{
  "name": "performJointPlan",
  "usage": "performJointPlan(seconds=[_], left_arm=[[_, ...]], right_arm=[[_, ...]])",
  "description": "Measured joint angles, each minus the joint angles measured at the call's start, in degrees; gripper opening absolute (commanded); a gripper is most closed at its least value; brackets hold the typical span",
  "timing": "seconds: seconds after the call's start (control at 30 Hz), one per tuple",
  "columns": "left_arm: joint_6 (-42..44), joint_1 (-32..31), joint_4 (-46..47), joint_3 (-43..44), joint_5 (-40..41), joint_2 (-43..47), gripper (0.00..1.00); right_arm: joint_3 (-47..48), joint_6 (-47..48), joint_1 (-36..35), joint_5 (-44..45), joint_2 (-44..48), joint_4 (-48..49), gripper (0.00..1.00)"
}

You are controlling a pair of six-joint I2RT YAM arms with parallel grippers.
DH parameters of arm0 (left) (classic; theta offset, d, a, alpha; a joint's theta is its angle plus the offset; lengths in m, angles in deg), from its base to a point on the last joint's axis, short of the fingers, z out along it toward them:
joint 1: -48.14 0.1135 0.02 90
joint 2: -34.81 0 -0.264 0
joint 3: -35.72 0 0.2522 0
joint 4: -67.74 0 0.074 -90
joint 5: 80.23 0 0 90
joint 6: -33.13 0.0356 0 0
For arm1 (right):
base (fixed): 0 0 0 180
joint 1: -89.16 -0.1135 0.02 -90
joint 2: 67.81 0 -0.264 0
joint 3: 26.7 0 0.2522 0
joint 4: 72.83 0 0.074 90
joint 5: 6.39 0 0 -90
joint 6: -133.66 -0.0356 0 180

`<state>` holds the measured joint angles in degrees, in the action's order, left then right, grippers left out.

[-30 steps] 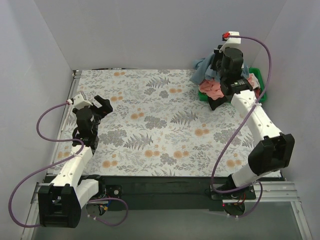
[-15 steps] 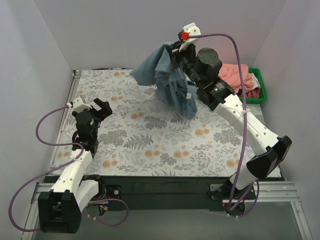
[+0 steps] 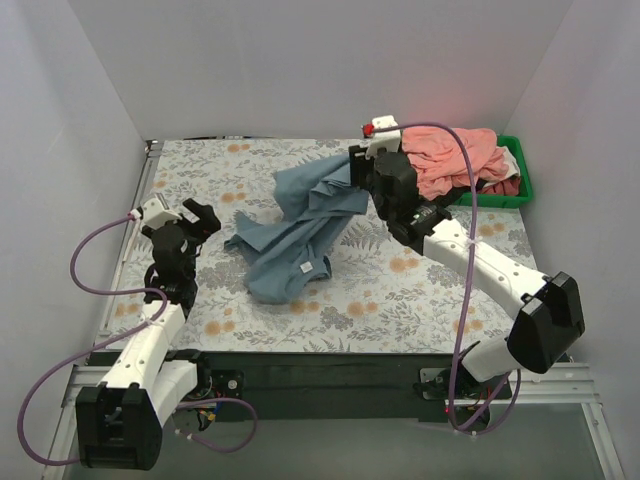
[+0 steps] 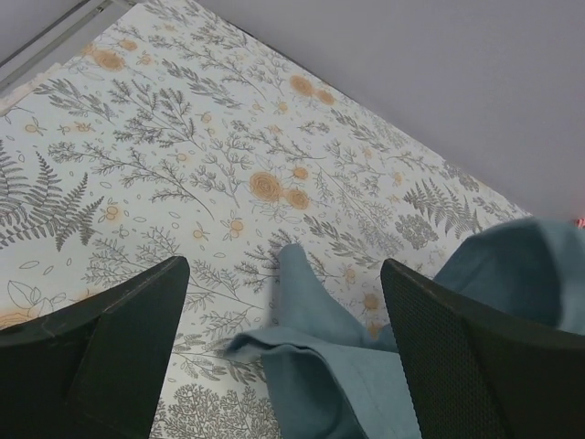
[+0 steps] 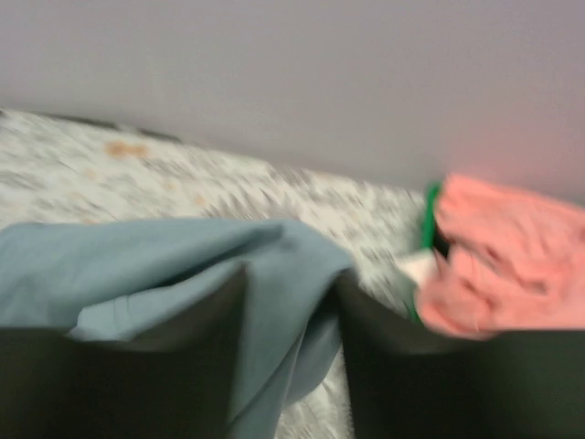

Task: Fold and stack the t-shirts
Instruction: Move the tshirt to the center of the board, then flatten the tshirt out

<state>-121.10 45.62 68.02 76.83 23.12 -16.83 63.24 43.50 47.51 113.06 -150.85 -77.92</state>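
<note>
Your left jaws hang wide apart at the left; your right jaws stand partly apart around the grey-blue t-shirt (image 3: pixel 300 235), crumpled on the worktop (image 3: pixel 420 290).

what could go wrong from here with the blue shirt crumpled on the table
Cloth of the grey-blue shirt sits between the right gripper's fingers; pulling away may snag and drag it.
The shirt lies bunched in overlapping folds, so the open left gripper may pinch several layers.
The salmon-pink shirts bulge over the green bin's rim beside the right arm; a sweep could spill them.
</note>
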Motion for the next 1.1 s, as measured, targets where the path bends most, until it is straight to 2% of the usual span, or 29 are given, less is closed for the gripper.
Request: performJointPlan(seconds=[0.07, 0.13, 0.23, 0.37, 0.53, 0.7, 1.1], left_arm=[[-0.24, -0.59, 0.28, -0.02, 0.55, -0.59, 0.83], [-0.50, -1.86, 0.94, -0.02, 0.76, -2.32, 0.82], [-0.50, -6.64, 1.44, 0.55, 2.36, -7.63, 0.82], [-1.70, -12.00, 1.18, 0.87, 0.52, -14.10, 0.79], [-4.04, -13.07, 1.25, -0.52, -1.60, -14.53, 0.77], [-6.34, -13.25, 1.38, -1.86, -4.44, -14.21, 0.75], [-9.07, -13.27, 1.46, -1.51, -10.49, -21.73, 0.75]], right_arm=[[-5.97, -1.05, 1.22, 4.31, 0.00, -0.37, 0.85], [-11.28, -2.25, 2.62, 7.78, -0.04, -1.79, 0.89], [-14.43, -3.21, 3.67, 8.68, -0.02, -2.75, 0.89], [-14.91, -4.13, 3.32, 2.45, 1.31, -2.21, 0.84], [-15.23, -5.29, 3.10, -6.71, 1.79, -0.33, 0.81], [-15.23, -6.40, 2.97, -11.69, -0.39, 0.28, 0.80], [-15.23, -7.41, 2.97, -15.96, -1.86, 0.55, 0.81]])
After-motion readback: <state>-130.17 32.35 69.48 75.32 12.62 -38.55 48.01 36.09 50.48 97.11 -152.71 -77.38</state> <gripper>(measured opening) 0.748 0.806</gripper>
